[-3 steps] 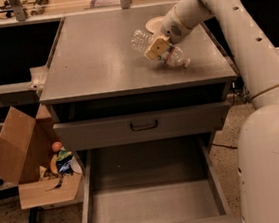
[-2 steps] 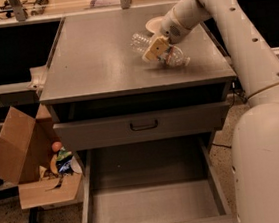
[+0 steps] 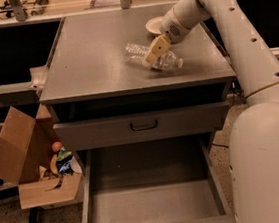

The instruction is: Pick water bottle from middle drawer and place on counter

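The clear ribbed water bottle (image 3: 170,60) lies on its side on the grey metal counter (image 3: 93,58), right of centre near the front edge. My gripper (image 3: 154,52) reaches in from the upper right and is open over the bottle's middle, with one tan finger (image 3: 155,48) in front of it. The bottle rests on or just above the counter. Below, the middle drawer (image 3: 150,205) is pulled out, and its bare flat floor has nothing on it.
A white bowl (image 3: 153,25) sits on the counter behind the gripper. A closed drawer front with a black handle (image 3: 143,125) is above the open drawer. An open cardboard box (image 3: 29,161) with small items stands on the floor at left. A cluttered bench (image 3: 92,3) runs behind.
The gripper has opened, and the bottle has come down lower onto the counter. The drawer has not moved.
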### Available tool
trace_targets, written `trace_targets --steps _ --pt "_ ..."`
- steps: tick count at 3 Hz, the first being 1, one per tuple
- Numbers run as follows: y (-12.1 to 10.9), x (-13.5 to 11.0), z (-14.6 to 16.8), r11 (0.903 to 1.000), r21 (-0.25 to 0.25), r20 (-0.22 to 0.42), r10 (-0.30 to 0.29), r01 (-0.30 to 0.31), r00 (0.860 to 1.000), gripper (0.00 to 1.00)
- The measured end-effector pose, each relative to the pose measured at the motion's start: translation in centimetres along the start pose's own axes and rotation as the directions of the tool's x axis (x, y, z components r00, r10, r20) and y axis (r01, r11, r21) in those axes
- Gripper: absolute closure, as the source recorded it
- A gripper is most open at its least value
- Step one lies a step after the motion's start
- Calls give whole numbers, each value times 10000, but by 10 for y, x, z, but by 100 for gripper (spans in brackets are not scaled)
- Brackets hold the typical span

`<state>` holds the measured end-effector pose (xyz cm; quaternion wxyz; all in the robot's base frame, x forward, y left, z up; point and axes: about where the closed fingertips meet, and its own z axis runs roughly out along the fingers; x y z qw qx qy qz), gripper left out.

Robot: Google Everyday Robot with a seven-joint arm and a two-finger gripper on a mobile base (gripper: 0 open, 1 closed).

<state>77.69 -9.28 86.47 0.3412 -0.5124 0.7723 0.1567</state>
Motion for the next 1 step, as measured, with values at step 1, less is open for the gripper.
trace_targets --steps 1 --pt "1 -40 -55 9853 1157 459 -1320 1260 9902 0"
